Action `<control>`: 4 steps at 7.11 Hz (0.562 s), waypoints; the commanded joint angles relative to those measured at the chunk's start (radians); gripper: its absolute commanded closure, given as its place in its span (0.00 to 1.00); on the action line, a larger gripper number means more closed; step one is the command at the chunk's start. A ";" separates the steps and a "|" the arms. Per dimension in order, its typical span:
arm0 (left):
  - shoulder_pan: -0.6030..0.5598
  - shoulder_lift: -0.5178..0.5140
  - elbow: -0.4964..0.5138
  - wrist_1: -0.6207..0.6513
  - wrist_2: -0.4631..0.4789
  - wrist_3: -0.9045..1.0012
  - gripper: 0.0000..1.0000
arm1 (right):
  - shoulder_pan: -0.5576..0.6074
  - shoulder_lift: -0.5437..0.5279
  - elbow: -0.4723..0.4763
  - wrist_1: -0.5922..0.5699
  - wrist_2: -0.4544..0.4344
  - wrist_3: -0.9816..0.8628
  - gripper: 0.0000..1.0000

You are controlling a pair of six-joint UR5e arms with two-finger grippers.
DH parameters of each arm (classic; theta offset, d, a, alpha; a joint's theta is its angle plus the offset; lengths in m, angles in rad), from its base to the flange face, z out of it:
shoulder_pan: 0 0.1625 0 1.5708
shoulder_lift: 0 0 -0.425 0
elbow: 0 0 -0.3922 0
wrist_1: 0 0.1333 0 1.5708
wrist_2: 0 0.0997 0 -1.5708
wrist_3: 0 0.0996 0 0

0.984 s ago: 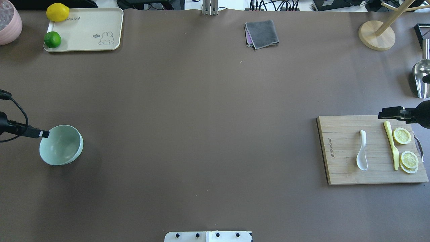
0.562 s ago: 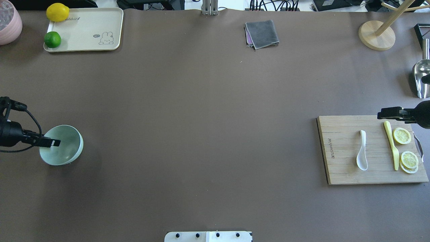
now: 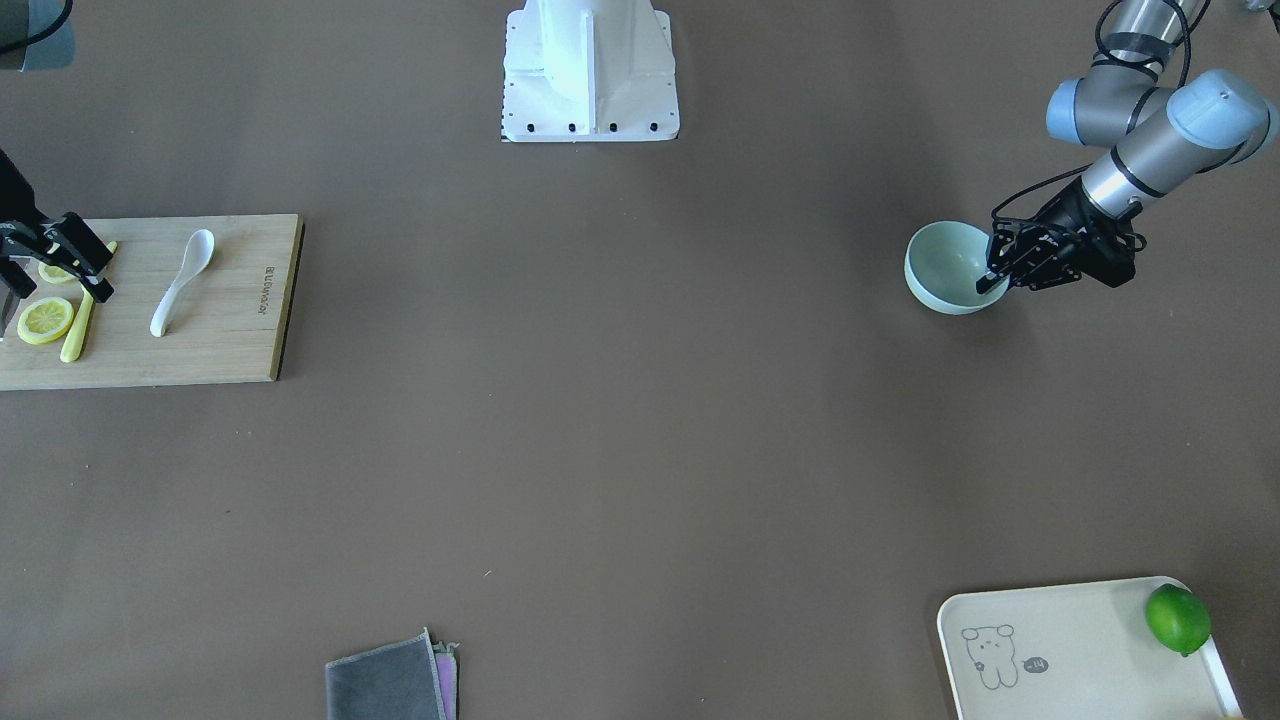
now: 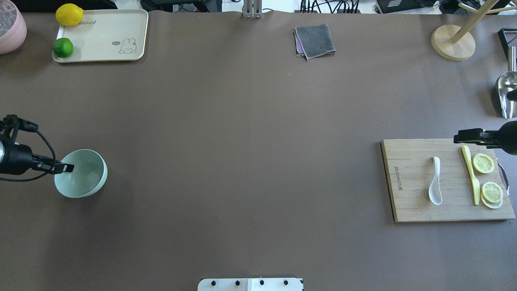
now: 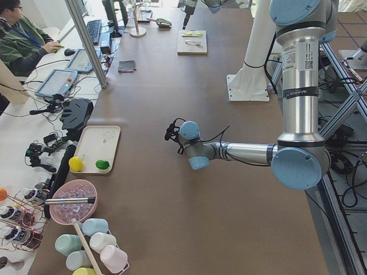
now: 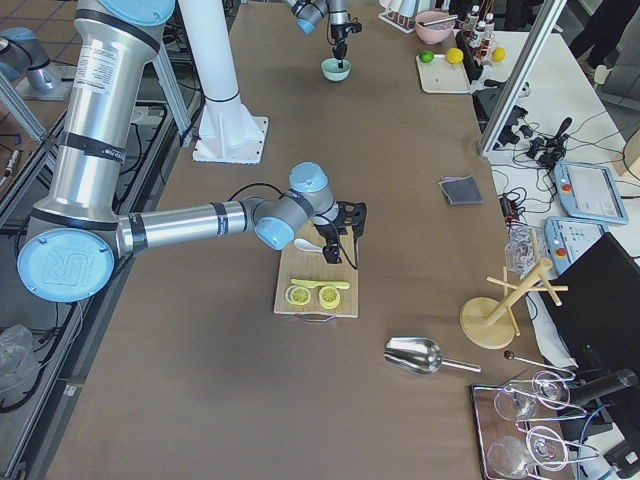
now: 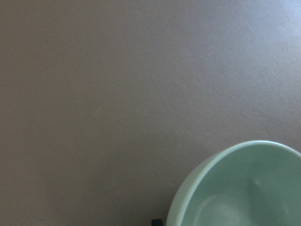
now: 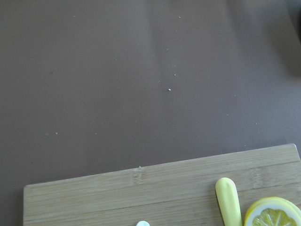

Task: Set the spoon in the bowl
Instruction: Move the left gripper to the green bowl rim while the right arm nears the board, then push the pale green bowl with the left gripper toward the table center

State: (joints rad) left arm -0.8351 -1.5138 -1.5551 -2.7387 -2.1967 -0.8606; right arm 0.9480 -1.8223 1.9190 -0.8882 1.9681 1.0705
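The white spoon [image 4: 434, 182] lies on the wooden cutting board [image 4: 412, 202] at the right, scoop toward the robot; it also shows in the front view [image 3: 180, 270]. The mint-green bowl [image 4: 85, 178] stands upright at the far left, empty. My left gripper [image 4: 66, 167] is at the bowl's left rim, one finger inside the bowl [image 3: 945, 265] and shut on the rim. My right gripper [image 4: 458, 137] hovers open and empty over the board's far edge, above the yellow knife's handle end and right of the spoon.
A yellow knife [image 4: 471, 173] and lemon slices [image 4: 483, 163] lie on the board right of the spoon. A cream tray [image 4: 101, 36] with a lime and a lemon is at the far left. A grey cloth [image 4: 315, 40], wooden stand [image 4: 452, 42] and metal scoop [image 4: 507, 95] are farther off.
My left gripper came in over the bowl's left rim and closed on it, and the bowl has slid a little to the right. The right gripper has barely moved.
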 commanded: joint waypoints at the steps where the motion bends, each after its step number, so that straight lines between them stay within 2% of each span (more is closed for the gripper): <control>1: 0.031 -0.168 0.004 0.020 0.003 -0.186 1.00 | 0.000 0.000 0.000 0.000 0.000 0.000 0.00; 2: 0.075 -0.257 0.007 0.074 0.017 -0.249 1.00 | 0.000 0.000 0.000 0.000 -0.002 0.000 0.00; 4: 0.210 -0.455 0.012 0.248 0.166 -0.348 1.00 | 0.000 0.000 0.000 0.000 0.000 0.000 0.00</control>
State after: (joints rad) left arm -0.7084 -1.8559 -1.5476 -2.5856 -2.1099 -1.1424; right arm 0.9480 -1.8224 1.9190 -0.8881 1.9677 1.0707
